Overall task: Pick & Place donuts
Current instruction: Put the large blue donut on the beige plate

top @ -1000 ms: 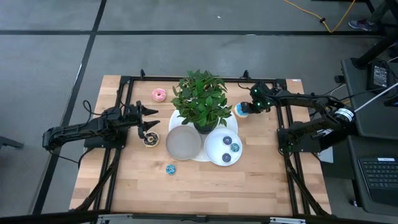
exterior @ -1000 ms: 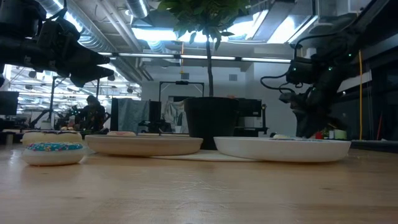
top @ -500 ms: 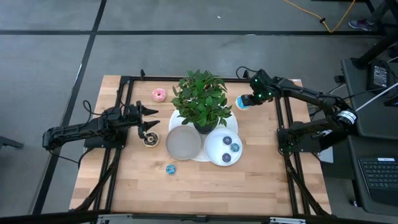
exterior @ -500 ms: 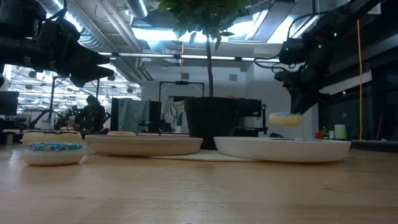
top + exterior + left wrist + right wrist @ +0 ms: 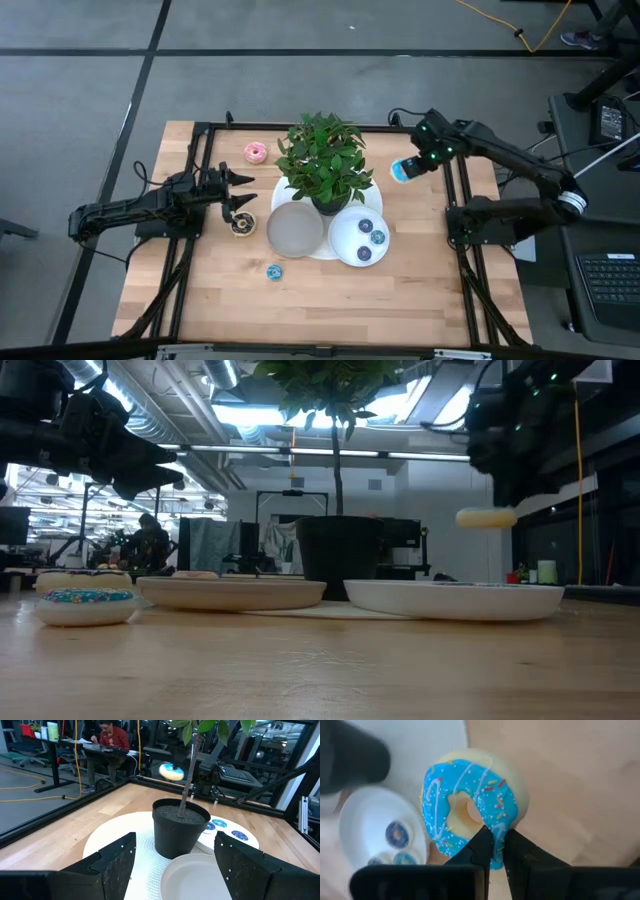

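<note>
Right gripper [image 5: 492,851] pinches one blue donut [image 5: 470,810] aloft beside the plant [image 5: 322,160]. Two plates [image 5: 293,230] (white one holds three mini donuts [image 5: 371,238]); three more on the table. Left gripper [image 5: 237,196] hovers open.

Dark jointed arms, seemingly green-lit

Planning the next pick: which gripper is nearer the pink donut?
Left. The left gripper hovers just beside and below the pink donut; the right gripper, holding a blue donut, is beyond the plant.
</note>
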Robot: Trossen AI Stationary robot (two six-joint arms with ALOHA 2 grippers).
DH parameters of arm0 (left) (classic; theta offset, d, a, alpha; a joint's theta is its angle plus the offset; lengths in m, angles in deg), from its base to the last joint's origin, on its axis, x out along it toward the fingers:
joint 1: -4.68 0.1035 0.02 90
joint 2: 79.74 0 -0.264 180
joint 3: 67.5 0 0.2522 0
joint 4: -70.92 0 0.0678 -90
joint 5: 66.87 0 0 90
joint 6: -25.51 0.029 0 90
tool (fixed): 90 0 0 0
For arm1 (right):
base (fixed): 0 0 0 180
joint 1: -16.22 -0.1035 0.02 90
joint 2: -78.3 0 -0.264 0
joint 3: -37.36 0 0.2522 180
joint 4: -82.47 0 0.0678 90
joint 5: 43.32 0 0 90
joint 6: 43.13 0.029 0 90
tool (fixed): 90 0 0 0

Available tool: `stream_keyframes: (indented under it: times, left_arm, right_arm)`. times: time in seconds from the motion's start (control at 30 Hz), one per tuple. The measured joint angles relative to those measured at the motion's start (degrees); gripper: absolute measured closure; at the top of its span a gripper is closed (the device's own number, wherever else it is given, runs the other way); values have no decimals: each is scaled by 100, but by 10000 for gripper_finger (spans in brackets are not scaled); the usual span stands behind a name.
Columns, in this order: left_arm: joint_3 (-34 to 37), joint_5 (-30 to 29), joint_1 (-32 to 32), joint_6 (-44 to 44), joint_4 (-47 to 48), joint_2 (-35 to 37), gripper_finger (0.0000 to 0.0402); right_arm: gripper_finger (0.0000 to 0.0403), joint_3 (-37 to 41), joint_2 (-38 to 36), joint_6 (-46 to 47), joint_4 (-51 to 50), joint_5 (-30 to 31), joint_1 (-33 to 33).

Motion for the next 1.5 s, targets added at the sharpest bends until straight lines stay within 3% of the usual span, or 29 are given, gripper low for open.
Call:
stream_keyframes:
  times: [0.23, 0.6, 1.1, 1.5]
  left_arm:
    - [-1, 0, 1, 0, 0, 0, 142]
    - [0, 0, -1, 2, 0, 0, 142]
    - [1, 0, 1, 2, 0, 0, 142]
    - [1, -1, 0, 2, 0, 0, 142]
  right_arm:
    - [359, -1, -743, 174, -699, -26, -594]
    - [361, -1, -1540, 1092, -972, -26, -1877]
    - [377, -1, -1572, 2600, -506, 316, -3610]
    - [378, 1, -1384, 4199, -10, 1035, -5097]
